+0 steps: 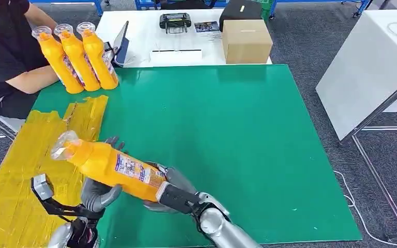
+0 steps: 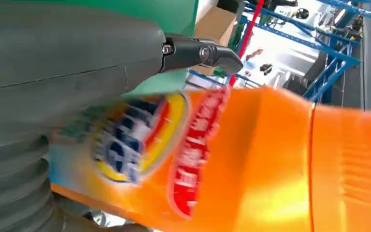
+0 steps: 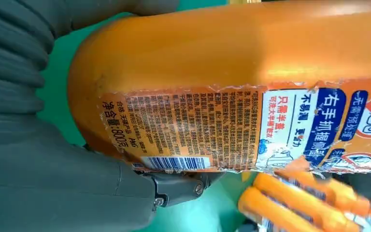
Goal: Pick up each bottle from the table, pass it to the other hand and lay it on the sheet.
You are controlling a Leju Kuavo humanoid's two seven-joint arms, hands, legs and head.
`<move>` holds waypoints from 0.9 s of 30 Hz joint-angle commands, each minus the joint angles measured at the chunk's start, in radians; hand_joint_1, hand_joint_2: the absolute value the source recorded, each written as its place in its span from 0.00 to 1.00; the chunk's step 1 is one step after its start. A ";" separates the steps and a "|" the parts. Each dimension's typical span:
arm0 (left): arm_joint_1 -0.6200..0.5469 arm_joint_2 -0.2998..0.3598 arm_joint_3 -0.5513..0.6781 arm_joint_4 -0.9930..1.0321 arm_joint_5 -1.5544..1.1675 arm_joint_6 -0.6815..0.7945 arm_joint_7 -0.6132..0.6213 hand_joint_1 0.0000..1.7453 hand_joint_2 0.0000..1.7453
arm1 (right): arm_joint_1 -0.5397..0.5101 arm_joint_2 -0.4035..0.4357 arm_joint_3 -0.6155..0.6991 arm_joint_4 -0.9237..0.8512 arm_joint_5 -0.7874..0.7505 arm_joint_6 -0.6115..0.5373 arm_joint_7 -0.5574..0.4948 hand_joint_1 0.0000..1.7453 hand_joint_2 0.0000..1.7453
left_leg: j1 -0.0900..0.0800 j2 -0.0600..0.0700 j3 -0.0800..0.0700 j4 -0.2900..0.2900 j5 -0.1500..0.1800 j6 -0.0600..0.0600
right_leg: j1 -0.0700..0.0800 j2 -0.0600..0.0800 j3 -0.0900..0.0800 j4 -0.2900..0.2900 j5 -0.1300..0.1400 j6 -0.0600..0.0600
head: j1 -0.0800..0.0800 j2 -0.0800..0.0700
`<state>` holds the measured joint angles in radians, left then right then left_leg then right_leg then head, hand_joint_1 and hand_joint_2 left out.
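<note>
The right hand [image 1: 171, 192] grips the orange bottle's [image 1: 111, 166] base and the left hand [image 1: 99, 192] is open around its middle, above the near-left green mat [image 1: 248, 144] beside the yellow sheet [image 1: 26, 165].

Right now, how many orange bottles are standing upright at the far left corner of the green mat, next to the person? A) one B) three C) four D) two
B: three orange bottles stand upright side by side at the far left corner of the green mat, beside the person's arm, while a fourth bottle is held in the robot's right hand.
</note>
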<state>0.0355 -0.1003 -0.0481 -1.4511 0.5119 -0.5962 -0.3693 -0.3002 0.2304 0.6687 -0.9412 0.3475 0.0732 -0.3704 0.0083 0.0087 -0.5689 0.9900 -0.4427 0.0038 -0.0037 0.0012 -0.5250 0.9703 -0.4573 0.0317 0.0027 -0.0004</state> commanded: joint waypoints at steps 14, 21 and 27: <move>-0.037 0.021 -0.032 0.060 -0.068 0.034 -0.032 1.00 1.00 | -0.091 0.029 0.200 0.205 0.024 -0.010 0.009 1.00 1.00 | 0.000 -0.002 0.002 -0.001 0.000 0.000 | 0.000 -0.001 0.002 -0.001 0.000 0.000 | 0.000 0.000; -0.039 0.021 -0.030 0.061 -0.072 0.031 -0.037 1.00 1.00 | -0.093 0.028 0.199 0.209 0.022 -0.012 0.010 1.00 1.00 | 0.000 -0.002 0.001 -0.001 0.000 0.000 | 0.000 -0.001 0.001 -0.001 0.000 0.000 | 0.000 0.000; -0.047 0.027 -0.020 0.056 -0.115 0.037 -0.065 1.00 1.00 | -0.089 0.018 0.179 0.189 0.013 -0.024 0.007 1.00 1.00 | 0.001 -0.002 0.002 -0.001 0.000 0.000 | 0.000 -0.002 0.002 -0.001 0.000 0.000 | 0.000 0.000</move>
<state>0.0464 -0.0893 -0.0606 -1.4446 0.4406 -0.5669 -0.4151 -0.3693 0.2701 0.7961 -0.7935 0.3593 0.0568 -0.3605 0.0083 0.0089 -0.5690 0.9900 -0.4427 0.0037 -0.0038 0.0013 -0.5259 0.9703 -0.4573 0.0316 0.0023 -0.0004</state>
